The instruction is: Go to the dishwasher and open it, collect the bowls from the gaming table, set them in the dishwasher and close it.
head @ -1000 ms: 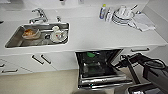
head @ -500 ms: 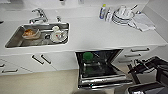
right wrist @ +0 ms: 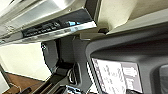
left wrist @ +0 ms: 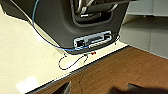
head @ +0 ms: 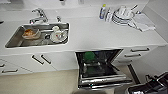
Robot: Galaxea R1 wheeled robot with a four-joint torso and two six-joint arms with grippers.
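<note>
Your dishwasher (head: 100, 68) sits under the white countertop (head: 100, 35), right of the sink (head: 37, 35) — door dropped open, a green bowl (head: 89, 56) inside. Whether either gripper is closed — you cannot tell.

Robot body, visible parts. Right arm (head: 150, 86): black, glossy, jointed housing with lighter grey segments, seen in the head view at the lower right corner. Base shell (left wrist: 75, 22), left wrist view: dark grey moulded plastic with rounded edges and a recessed oval opening holding pale grey curved bars. Connector panel (left wrist: 93, 40): light blue-grey rectangular inset low on the shell. Blue cable (left wrist: 37, 30): thin, running down the shell to the panel. Black wire (left wrist: 72, 62): thin, looped loosely below the panel, with a small red tag (left wrist: 93, 53). Right wrist view: dark grey curved casing (right wrist: 117, 50) bearing a white printed label (right wrist: 110, 75), text unreadable.
</note>
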